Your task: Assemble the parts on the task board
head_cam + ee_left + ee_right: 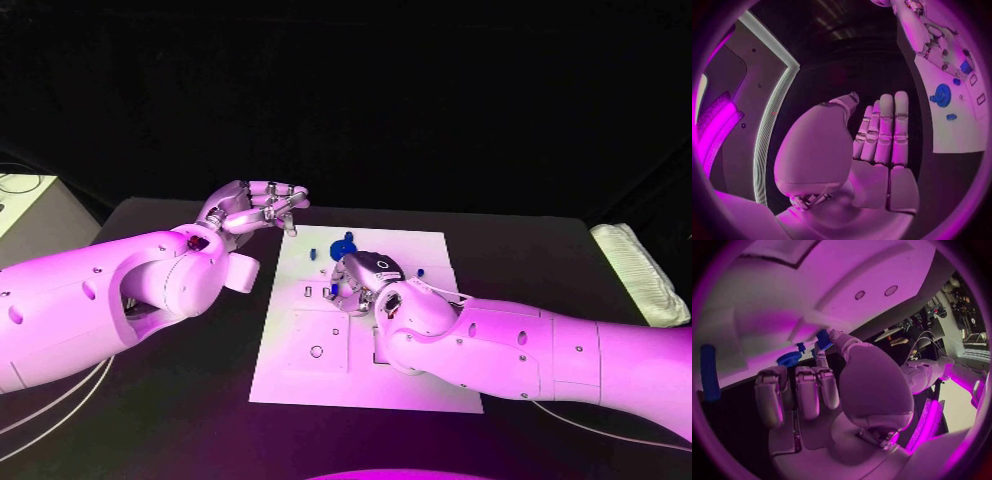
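Where the black table (173,400) runs out past the task board (375,385) on every side, bare surface lies left, right and near; a pale ribbed pad (642,270) sits at the right edge, well apart from the board. Left hand (257,210) hangs off the board's far left corner, fingers curled partway in, holding nothing; its wrist view shows the fingers (891,125) straight and side by side, with the board off to the right of the fingers. Right hand (364,275) sits over the board's far half, fingers bent down. From the head the grip cannot be told; the right wrist view shows a small blue part (823,338) pinched at the fingertips. Blue gear (343,247) lies just beyond those fingers. Blue peg (709,371) lies off to the side, apart.
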Robot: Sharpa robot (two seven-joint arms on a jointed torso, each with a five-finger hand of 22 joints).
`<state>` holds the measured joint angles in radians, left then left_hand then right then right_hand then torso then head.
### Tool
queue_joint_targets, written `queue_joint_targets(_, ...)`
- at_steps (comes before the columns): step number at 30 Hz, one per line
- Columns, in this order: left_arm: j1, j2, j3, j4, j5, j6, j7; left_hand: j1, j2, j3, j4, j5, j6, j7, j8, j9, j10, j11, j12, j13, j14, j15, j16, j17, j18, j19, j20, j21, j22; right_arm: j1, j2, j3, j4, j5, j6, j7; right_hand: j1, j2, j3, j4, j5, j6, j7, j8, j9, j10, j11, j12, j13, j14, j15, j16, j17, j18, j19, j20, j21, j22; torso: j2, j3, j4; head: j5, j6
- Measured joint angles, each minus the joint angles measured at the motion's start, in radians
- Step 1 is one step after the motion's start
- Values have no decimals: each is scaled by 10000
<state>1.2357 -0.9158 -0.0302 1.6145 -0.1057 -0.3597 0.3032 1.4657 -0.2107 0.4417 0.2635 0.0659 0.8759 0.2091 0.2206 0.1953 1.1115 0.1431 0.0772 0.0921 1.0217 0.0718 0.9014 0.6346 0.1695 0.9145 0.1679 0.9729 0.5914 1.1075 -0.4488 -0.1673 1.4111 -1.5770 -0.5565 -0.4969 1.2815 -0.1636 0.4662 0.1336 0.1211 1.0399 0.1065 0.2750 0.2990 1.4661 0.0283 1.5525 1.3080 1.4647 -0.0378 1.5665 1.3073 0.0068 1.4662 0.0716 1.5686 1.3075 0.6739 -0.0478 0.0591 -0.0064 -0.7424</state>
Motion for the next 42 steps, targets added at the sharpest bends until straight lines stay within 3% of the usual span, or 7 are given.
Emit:
queue_joint_targets(14, 0, -2, 0, -6, -14, 12, -11, 0, 0, 0, 0, 0, 0, 0, 0, -2, 0, 0, 0, 0, 0, 0, 0, 1, 1, 0, 0, 0, 0, -44, 6, 7, -30, 3, -25, 151, -12, -13, 0, 0, 0, -87, 15, -7, 29, 0, 0, 0, -2, 0, 0, 0, 0, 1, 0, 0, 0, -1, -5, -4, -9, 30, -12)
queue_joint_targets(15, 0, -3, 0, -7, -15, 13, -12, 0, 0, 0, 0, 0, 0, 0, 0, -2, 0, 0, 0, 0, 0, 0, 0, 1, 0, 0, 0, 0, -1, -45, 6, 7, -32, 3, -24, 158, -12, -13, 0, 0, 0, -118, 45, -7, 261, 0, 0, -17, -2, 0, 0, 0, 0, 0, 0, 0, 0, -1, -5, -3, -10, 30, -13)
queue_joint_targets(19, 0, -8, 0, -9, -18, 17, -18, 0, 0, 0, 0, 0, 0, 0, 0, -2, 0, 0, 0, 0, 0, 0, 0, 2, 0, 0, 0, 0, 0, -49, 5, 6, -43, 5, -21, 187, -105, -106, -1, 0, 0, -218, 78, -7, 438, 0, 0, -79, -3, 0, 0, 0, 0, 0, 0, 0, 0, -1, -5, -4, -13, 29, -13)
queue_joint_targets(29, 0, -23, 0, -12, -22, 26, -34, 0, 0, 0, 0, 0, -27, -27, 0, -4, 0, 0, 0, 4, 0, 0, 0, -4, 0, -23, 23, 0, 0, -56, 2, 1, -95, 7, -22, 218, -312, -313, -21, 22, 6, -634, 273, -220, 294, 0, 179, -506, -4, 36, 111, 0, 0, 0, 0, 0, 0, -2, -5, -3, -11, 12, -19)
queue_joint_targets(31, 0, -27, 0, -12, -23, 28, -36, 0, 0, 0, 0, 0, -37, -37, 0, -4, 0, 0, 0, 9, 0, 0, 0, -12, 0, -36, 36, 0, 0, -57, 6, 0, -104, 7, -23, 220, -382, -382, -59, 59, 6, -742, 316, -284, 256, 0, 179, -688, -4, 0, 147, 0, 0, 1, -1, 78, 0, 1, -4, -2, -11, 12, -20)
queue_joint_targets(39, 0, -34, 0, -14, -24, 32, -43, 0, 0, 0, 0, 0, -37, -37, 0, 4, 0, 0, 0, 9, 0, 0, 0, -11, 0, -36, 36, 0, 0, -58, 18, 0, -119, 1, -26, 231, -421, -440, -101, 101, 6, -859, 361, -321, 212, 1, 251, -851, -5, 35, 182, 0, 0, 1, 1, 93, 0, 6, 0, 0, -13, -13, -11)
queue_joint_targets(42, 0, -38, 0, -15, -25, 34, -46, 0, 0, 0, 0, 0, -37, -37, 0, 4, 0, 0, 0, 9, 0, 0, 0, -11, 0, -36, 36, 0, 0, -58, 20, 0, -119, -2, -28, 245, -472, -572, -177, 178, 6, -918, 374, -367, 183, 1, 251, -911, -5, 0, 218, 0, 0, 1, 0, 148, 0, 6, 0, 0, -12, -16, -10)
